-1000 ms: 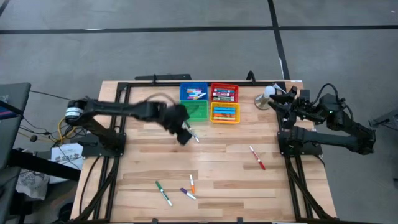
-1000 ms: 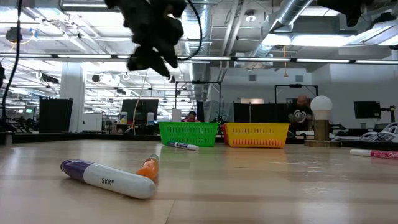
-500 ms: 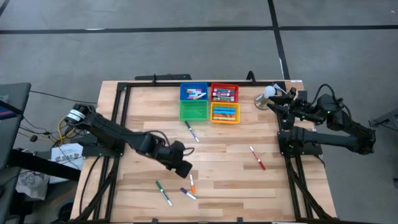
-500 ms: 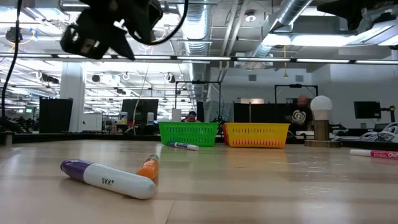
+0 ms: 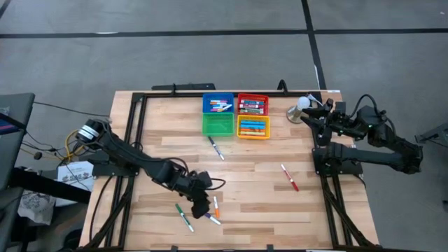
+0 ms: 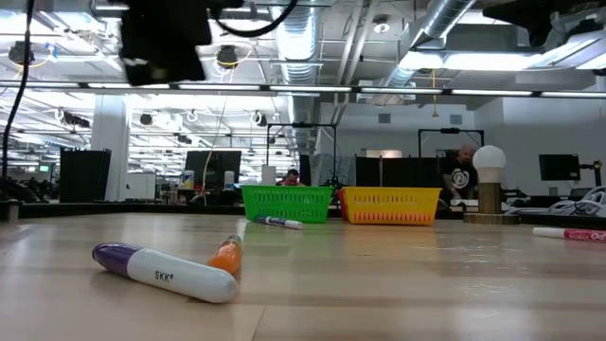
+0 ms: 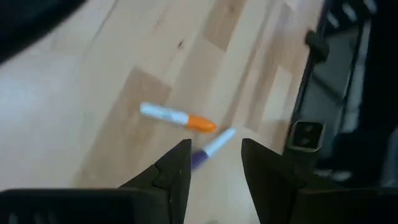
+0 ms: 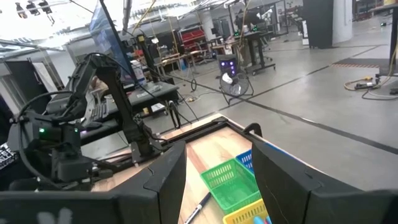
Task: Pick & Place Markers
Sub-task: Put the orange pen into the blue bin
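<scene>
Loose markers: five lie on the bare wood in the high view. A green-capped marker (image 5: 183, 217) is at lower centre-left, an orange-capped marker (image 5: 216, 206) just right of it, a purple-capped marker (image 5: 212, 219) beside that, touching or nearly so. A dark-tipped marker (image 5: 216, 149) lies at centre below the bins, and a red marker (image 5: 290, 177) right of centre.
Binned markers: several fill the blue, red and yellow bins; too small to count.
Low view: the purple-capped marker (image 6: 163, 272) lies in the lower left foreground with the orange cap (image 6: 225, 254) behind it; the red one (image 6: 569, 232) shows at the right edge.
Left gripper (image 5: 198, 208): lower centre of the high view, above the wood between the green-capped and orange-capped markers; its jaws stand apart with nothing between them, and its own view shows the orange marker (image 7: 177, 117) and the purple one (image 7: 209, 148) past the fingertips.
Right gripper (image 5: 310, 116): waits at the upper right, over the table near its right edge; jaws parted, empty.
Bins: four, in a square block at upper centre: blue bin (image 5: 218, 97), red bin (image 5: 253, 96), green bin (image 5: 218, 131), yellow bin (image 5: 253, 134).
Other things: a white ball lamp (image 5: 302, 103) on a round base, right of the bins; a black frame (image 5: 140, 112) around the table.
In the way: the left arm's end partly covers the purple-capped marker from above.
</scene>
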Robot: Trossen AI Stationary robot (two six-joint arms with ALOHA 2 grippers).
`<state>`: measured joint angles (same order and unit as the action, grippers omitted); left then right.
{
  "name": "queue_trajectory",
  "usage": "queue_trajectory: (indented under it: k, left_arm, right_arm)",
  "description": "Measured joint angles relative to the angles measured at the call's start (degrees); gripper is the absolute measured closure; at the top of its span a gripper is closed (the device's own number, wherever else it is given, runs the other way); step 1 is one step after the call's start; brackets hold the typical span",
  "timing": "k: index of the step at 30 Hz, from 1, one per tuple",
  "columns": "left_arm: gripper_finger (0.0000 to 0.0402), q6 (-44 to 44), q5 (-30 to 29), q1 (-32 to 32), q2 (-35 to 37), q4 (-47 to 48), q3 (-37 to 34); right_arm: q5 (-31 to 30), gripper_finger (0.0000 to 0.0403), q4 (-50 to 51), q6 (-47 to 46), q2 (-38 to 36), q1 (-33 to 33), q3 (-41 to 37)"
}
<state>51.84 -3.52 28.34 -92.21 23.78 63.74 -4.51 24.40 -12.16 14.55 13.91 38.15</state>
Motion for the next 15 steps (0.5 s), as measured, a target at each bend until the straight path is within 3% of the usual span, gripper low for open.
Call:
queue_trajectory:
  k: [9,15]
  left_arm:
    - [0.0262,-41.73,0.31,-0.48,-2.27,-2.5,0.01]
    - [0.0262,-55.95,0.38,-1.64,-5.87,-3.92,0.03]
  right_arm:
    - [0.01,0.0233,0.49,-0.09,0.0,0.0,0.0]
    - [0.0,0.0233,0.57,-1.36,0.0,0.01,0.0]
